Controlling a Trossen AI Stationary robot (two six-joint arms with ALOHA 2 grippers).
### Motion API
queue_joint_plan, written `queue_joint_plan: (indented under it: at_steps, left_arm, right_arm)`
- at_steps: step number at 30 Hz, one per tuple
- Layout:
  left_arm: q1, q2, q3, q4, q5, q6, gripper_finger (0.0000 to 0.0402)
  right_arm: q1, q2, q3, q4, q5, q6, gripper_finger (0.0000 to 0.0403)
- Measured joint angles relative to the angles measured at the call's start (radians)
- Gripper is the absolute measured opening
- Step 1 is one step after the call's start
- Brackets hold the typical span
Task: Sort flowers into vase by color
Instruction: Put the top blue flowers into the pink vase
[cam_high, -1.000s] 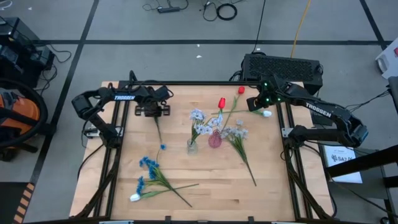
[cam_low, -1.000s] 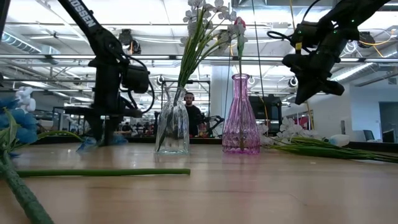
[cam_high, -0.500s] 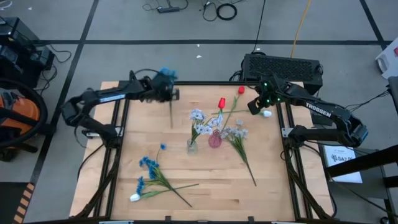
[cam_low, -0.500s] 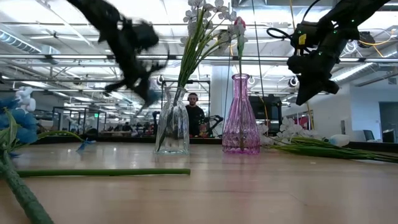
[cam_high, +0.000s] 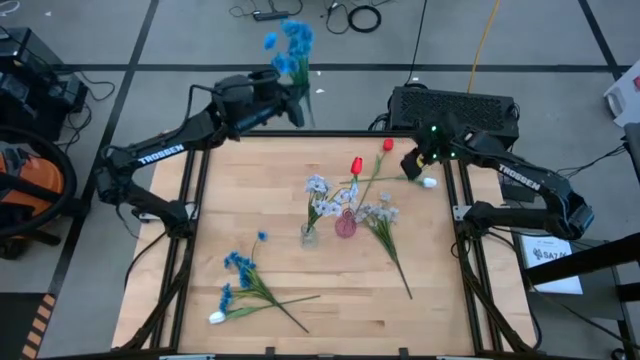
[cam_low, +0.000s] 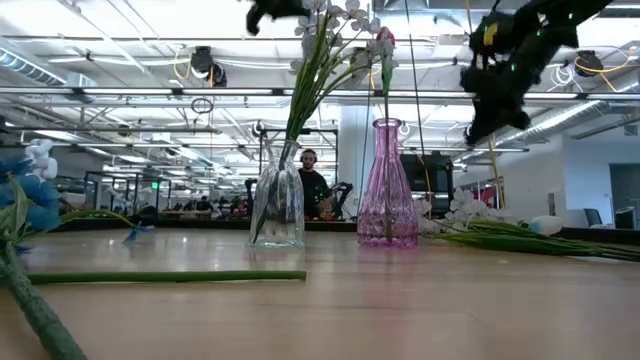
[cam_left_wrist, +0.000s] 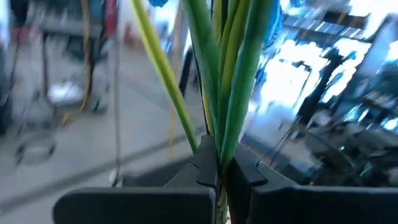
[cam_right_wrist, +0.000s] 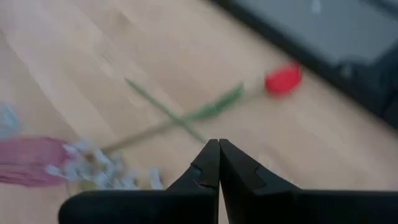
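My left gripper (cam_high: 296, 104) (cam_left_wrist: 219, 167) is raised high over the table's far left edge, shut on a blue spray (cam_high: 290, 42). My right gripper (cam_high: 416, 162) (cam_right_wrist: 219, 155) hovers shut above the far right of the table, near a white tulip bud (cam_high: 428, 183) and a red tulip (cam_right_wrist: 283, 79), both lying flat. A clear vase (cam_low: 278, 205) holds lavender-white sprays. A pink vase (cam_low: 387, 185) holds a red tulip (cam_high: 356, 165). More blue sprays (cam_high: 245, 280) lie near the left corner. My left gripper pinches several green stems (cam_left_wrist: 225, 134) of the blue spray between its two fingers. The stems run on past the fingertips, with the blue heads (cam_left_wrist: 158, 3) at their far end. The spray is lifted clear of the table.
A lavender-white spray (cam_high: 385, 228) lies right of the pink vase (cam_high: 345, 224), its stem pointing toward the near edge. A white bud (cam_high: 216, 318) lies at the near left. A small blue bit (cam_high: 262, 237) sits left of the clear vase (cam_high: 309, 236). A black box (cam_high: 455, 105) stands beyond the far edge.
My left gripper, shut on the blue spray, has swung up from the table and toward the far edge, tipping so the blue heads now point beyond that edge; the spray is lifted clear. My right gripper has risen a little.
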Motion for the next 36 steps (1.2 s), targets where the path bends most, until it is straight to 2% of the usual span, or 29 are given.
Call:
queue_joint_plan:
  at_steps: [4, 10, 16, 18, 25, 31, 36]
  left_arm:
    - [-0.036, 0.071, 0.113, 0.057, 0.019, 0.04, 0.0008]
    - [-0.094, 0.206, 0.262, 0.126, 0.125, 0.096, 0.0008]
    - [-0.154, 0.326, 0.385, 0.125, 0.218, 0.102, 0.0008]
    - [-0.175, 0.356, 0.411, 0.126, 0.219, 0.102, 0.0008]
    - [-0.231, 0.432, 0.452, 0.136, 0.272, 0.106, 0.0008]
    - [-0.269, 0.464, 0.453, 0.151, 0.278, 0.109, 0.0008]
    - [-0.272, 0.476, 0.453, 0.163, 0.271, 0.102, 0.001]
  right_arm:
    - [0.0, -0.028, 0.137, -0.001, -0.002, -0.051, 0.0]
    - [0.0, -0.091, 0.346, -0.014, -0.003, -0.07, 0.0]
    - [0.0, -0.167, 0.472, -0.091, -0.006, -0.084, 0.0003]
    - [0.0, -0.188, 0.485, -0.117, -0.049, -0.072, 0.0011]
    - [0.005, -0.201, 0.485, -0.151, -0.378, 0.045, 0.0064]
    - [0.074, -0.168, 0.485, -0.133, -0.39, 0.05, 0.0109]
    - [0.141, -0.118, 0.484, -0.068, -0.389, -0.012, 0.0137]
